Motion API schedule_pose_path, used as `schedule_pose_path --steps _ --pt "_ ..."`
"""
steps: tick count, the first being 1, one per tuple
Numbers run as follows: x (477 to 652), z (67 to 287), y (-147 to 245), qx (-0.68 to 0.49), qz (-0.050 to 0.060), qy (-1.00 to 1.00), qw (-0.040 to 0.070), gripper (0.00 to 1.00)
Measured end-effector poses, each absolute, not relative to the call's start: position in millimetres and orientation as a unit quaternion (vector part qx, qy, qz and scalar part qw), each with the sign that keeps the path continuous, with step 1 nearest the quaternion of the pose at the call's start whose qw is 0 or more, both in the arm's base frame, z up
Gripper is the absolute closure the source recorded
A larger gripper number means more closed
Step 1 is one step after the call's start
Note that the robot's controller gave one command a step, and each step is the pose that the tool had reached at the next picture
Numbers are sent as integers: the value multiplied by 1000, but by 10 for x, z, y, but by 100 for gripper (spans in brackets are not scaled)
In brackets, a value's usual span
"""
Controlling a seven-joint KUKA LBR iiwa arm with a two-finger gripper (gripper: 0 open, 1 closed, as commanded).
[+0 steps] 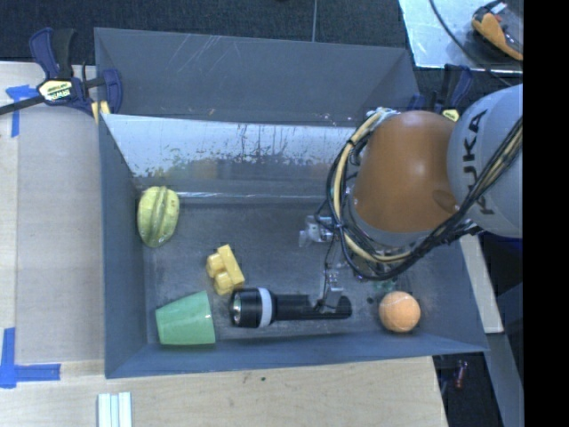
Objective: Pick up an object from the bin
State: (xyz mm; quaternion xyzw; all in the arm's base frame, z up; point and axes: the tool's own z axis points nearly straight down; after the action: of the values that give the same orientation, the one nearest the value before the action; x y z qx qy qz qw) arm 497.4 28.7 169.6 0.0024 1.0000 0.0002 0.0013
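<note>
Black torch-like cylinder [283, 308] apparently beneath gripper [332, 295].

Arm [491, 163] in from rt — claw [332, 297] hangs low under orange wrist cover [400, 181].

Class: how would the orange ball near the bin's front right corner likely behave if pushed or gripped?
The orange ball looks round, so a push would probably send it rolling across the bin's flat floor. Its curved surface may let it slip from an off-centre pinch. It lies apart from the black cylinder, so should lift free.
</note>
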Motion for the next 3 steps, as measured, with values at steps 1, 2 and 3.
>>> schedule_pose_path --steps 1,2,3 --pt "4974 1696 287 2 0 1000 1 0" --pt "4899 1297 164 -259 0 966 1 0" --pt "5247 1406 363 -32 0 999 3 0"
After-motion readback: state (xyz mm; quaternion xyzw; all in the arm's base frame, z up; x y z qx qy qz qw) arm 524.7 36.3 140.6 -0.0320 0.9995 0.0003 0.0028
